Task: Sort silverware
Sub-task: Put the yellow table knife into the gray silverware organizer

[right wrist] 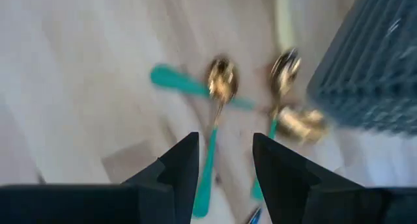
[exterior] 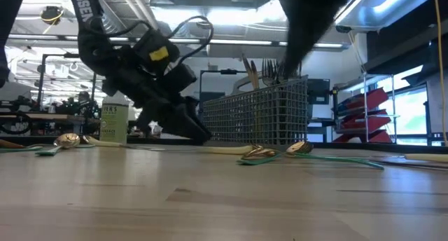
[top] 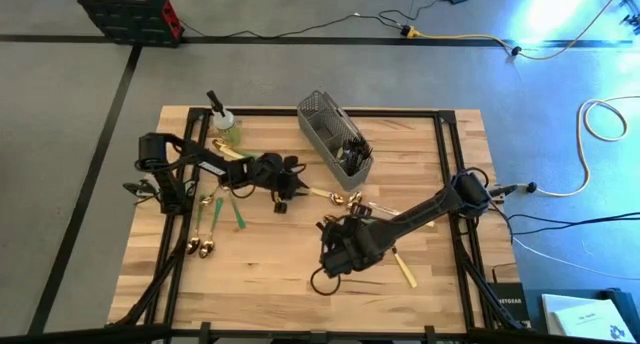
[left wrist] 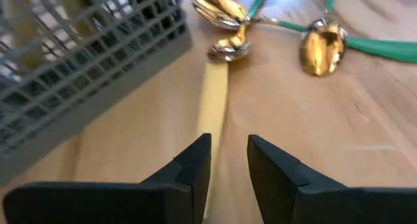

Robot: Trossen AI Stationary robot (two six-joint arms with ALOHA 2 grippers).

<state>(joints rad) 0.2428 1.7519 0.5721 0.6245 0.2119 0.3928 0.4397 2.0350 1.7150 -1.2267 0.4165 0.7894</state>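
Note:
My left gripper (top: 297,185) sits low over the table just left of the grey mesh caddy (top: 335,144), slanting down, fingers open. A cream-handled gold spoon (left wrist: 215,94) lies on the wood straight ahead of it, its handle running in under the left fingertip (left wrist: 195,160). Whether they touch, I cannot tell. My right gripper (right wrist: 225,160) hangs open above three green-handled gold spoons (right wrist: 220,87), (right wrist: 284,71) lying flat near the caddy (right wrist: 371,68). Several utensils stand upright in the caddy (exterior: 259,118).
A spray bottle (top: 222,119) stands at the far left beside the left arm. More gold spoons with green handles (top: 207,242) lie at the left. A cream-handled piece (top: 403,269) lies near the right arm. Bare wood stretches along the near edge.

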